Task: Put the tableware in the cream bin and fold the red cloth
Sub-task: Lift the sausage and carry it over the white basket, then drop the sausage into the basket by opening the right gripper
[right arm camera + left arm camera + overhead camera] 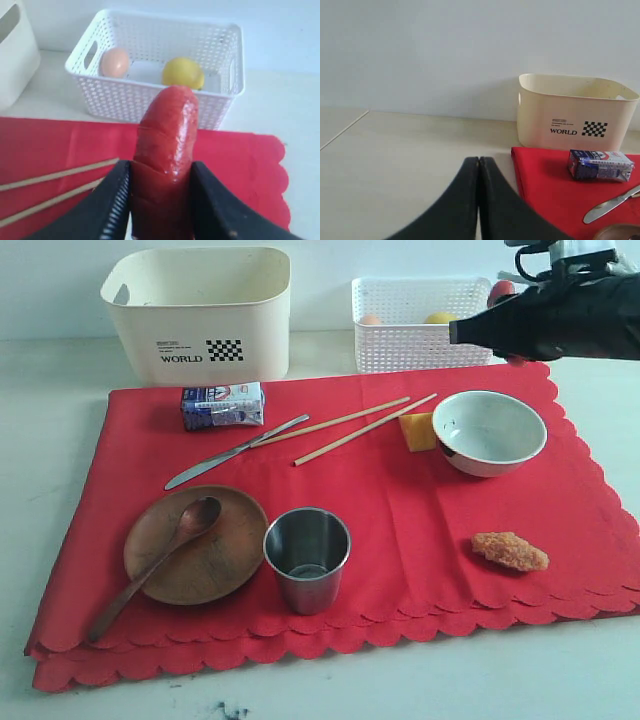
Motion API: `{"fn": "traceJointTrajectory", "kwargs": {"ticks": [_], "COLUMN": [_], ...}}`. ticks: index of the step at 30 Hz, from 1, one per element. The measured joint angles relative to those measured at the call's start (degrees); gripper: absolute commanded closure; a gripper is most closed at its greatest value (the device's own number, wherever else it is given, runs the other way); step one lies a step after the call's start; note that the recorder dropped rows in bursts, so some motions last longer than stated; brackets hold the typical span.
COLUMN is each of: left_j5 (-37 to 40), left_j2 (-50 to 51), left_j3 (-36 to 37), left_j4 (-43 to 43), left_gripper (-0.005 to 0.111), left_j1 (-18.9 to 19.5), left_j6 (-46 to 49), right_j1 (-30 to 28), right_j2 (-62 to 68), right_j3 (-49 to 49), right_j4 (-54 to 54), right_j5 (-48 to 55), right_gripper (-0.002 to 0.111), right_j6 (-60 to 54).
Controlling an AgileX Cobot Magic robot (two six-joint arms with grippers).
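The right gripper [162, 197] grasps the sausage [170, 130] near the basket [150, 100]; the left gripper [479, 165] is clenched.

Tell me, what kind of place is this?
Probably a robot practice table, not a home: a red cloth set with a white bowl and steel cup, a cream bin and white basket behind it, and the right gripper holding a sausage.

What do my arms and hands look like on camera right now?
Both hands are black. The left hand has smooth, curved, tapering fingers. The right hand has ribbed inner pads. The right arm is a black casing with grey metal and black cables above.
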Motion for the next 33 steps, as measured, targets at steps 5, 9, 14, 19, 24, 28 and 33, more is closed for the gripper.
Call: {"fn": "traceJointTrajectory", "kwargs": {"ticks": [5, 9, 14, 19, 24, 28, 33], "left_j5": [0.0, 0.0, 0.0, 0.0, 0.0, 0.0, 0.0], "left_j2": [0.0, 0.0, 0.0, 0.0, 0.0, 0.0, 0.0], "left_j3": [0.0, 0.0, 0.0, 0.0, 0.0, 0.0, 0.0], "left_j4": [0.0, 0.0, 0.0, 0.0, 0.0, 0.0, 0.0], "left_gripper": [0.104, 0.104, 0.104, 0.104, 0.104, 0.104, 0.104], "left_j1": [0.0, 0.0, 0.0, 0.0, 0.0, 0.0, 0.0], "left_j6": [0.0, 0.0, 0.0, 0.0, 0.0, 0.0, 0.0], "right_j1": [-0.4, -4.7, -10.0, -10.1, -10.1, -10.2, -10.3], "right_j2": [11.2, 19.9, 29.4, 34.4, 36.7, 36.7, 36.5], "right_j3": [-14.1, -26.8, -40.9, -48.6, -51.4, -51.7, -51.7], "right_j4": [0.0, 0.0, 0.0, -0.1, -2.6, -3.0, -3.1], "right_j5": [0.2, 9.3, 18.5, 20.7, 20.9, 19.8, 24.4], "right_gripper": [0.108, 0.108, 0.108, 0.108, 0.073, 0.039, 0.033], "right_j6": [-2.7, -3.1, 1.5, 3.0, 4.5, 5.0, 5.7]}}
